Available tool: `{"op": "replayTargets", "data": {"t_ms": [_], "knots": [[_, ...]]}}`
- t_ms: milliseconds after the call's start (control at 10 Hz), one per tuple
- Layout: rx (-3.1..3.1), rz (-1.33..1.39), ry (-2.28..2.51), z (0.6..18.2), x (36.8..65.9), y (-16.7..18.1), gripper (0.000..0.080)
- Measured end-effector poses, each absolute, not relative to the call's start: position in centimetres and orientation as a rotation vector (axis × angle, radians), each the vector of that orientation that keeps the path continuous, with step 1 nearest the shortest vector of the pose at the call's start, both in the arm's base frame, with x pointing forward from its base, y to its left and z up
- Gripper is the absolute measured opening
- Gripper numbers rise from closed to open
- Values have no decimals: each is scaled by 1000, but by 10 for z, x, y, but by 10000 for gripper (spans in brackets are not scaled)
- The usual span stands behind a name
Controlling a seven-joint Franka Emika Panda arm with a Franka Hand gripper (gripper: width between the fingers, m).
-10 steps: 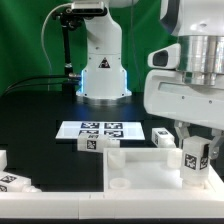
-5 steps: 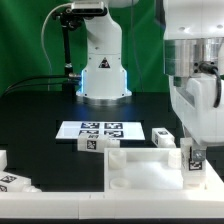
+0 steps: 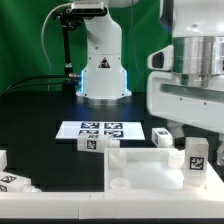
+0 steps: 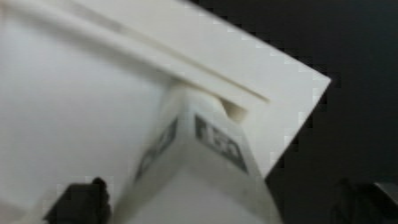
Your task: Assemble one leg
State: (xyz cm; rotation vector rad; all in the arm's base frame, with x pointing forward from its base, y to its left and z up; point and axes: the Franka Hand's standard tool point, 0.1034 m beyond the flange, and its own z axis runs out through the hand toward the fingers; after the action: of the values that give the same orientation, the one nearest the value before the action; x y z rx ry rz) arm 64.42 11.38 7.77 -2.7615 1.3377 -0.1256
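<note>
Plainly, the risk sits at the joint: the leg [image 3: 197, 160] stands upright over the tabletop's [image 3: 140, 163] corner at the exterior view's right, and if it is not square to its seat it could bind, tip, or skid off the rim once pressure or twist is applied. Cause, in my judgement, would be a slight tilt in the grasp or a slack hold. Gripper [image 3: 196, 137] hangs directly above the leg, wrist housing large in the exterior view and the fingers showing below it. In the wrist view two dark fingertips [image 4: 80, 201] show at either side of the tagged post [image 4: 199, 160], set farther apart than the post is wide; the pads do not press it. Leg's lower end looks to meet the tabletop, contact not clearly resolved. Further out: a second leg [image 3: 92, 142] lies just far of the tabletop's far-left corner, another [image 3: 161, 136] beside the far edge, and one more [image 3: 14, 181] near the left border. Marker board [image 3: 99, 129] lies flat beyond them, toward the robot base [image 3: 104, 78], on the black table [image 3: 40, 115].
</note>
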Motion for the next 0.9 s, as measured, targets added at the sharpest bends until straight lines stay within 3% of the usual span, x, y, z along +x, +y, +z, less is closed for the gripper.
{"op": "replayTargets", "data": {"t_ms": [300,500,800,900], "knots": [[-2890,-143,1092,77,645,110,648],[-3061,-167,675,78,646,109,649],[-3032,-165,789,78,646,108,606],[-3001,-164,888,77,645,108,428]]}}
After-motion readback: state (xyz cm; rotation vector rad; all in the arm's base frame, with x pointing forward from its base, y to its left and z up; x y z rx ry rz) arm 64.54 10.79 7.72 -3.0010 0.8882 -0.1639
